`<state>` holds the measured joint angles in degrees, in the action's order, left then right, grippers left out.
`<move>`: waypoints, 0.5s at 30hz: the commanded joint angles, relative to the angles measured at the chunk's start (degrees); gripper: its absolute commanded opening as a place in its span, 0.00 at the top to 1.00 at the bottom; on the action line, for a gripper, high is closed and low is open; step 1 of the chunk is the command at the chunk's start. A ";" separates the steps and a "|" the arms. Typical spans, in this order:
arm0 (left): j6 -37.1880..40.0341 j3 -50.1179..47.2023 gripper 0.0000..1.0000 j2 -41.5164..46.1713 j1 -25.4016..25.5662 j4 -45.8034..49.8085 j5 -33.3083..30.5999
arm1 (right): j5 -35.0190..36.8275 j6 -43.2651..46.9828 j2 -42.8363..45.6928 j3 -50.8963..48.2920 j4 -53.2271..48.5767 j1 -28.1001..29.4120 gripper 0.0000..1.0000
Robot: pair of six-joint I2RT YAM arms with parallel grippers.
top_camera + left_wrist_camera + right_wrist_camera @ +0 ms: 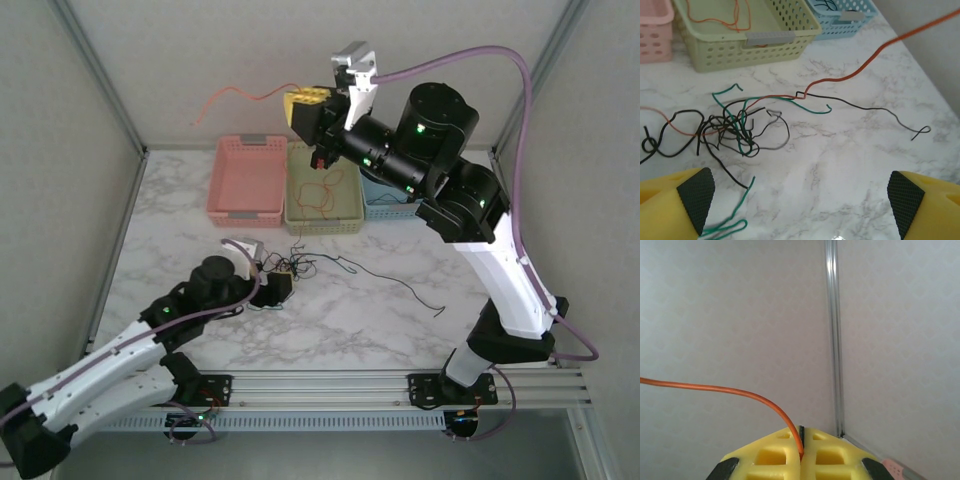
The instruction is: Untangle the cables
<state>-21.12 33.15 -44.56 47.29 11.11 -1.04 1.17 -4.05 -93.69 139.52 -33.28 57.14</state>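
Right yellow two-finger gripper (pixel 800 432), raised high before the pale back wall (pixel 740 315), pinches a thin orange-red cable (pixel 740 391) between closed jaws; the wire trails down to the knot of thin black, green and red cables (pixel 735 127) on the white marble table (pixel 840 165). Left yellow gripper (pixel 800 200) hovers low just before that knot, jaws wide apart, nothing between them.

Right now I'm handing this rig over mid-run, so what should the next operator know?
Left gripper: open, hovering over the knot of thin black, green and red wires on the marble table.
Right gripper: shut on a thin orange-red wire, raised high.
Done: an orange wire lies in the yellow-green plastic basket.
Left: separating the knot.
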 commanded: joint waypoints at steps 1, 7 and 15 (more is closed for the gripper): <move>6.54 -0.57 0.08 -2.11 3.33 -7.07 -9.58 | 1.79 -0.63 0.18 1.00 -0.60 -0.24 1.00; 6.73 -3.35 0.08 -6.11 3.69 -8.90 -9.52 | 5.11 0.49 1.28 1.07 -0.64 -0.29 1.00; 3.37 -6.36 0.10 -10.76 3.61 -14.06 -10.74 | 3.18 4.26 3.82 4.32 8.86 -0.39 1.00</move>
<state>-16.51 28.23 -55.33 50.59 1.58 -9.85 4.75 -1.93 -92.75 140.40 -31.27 57.12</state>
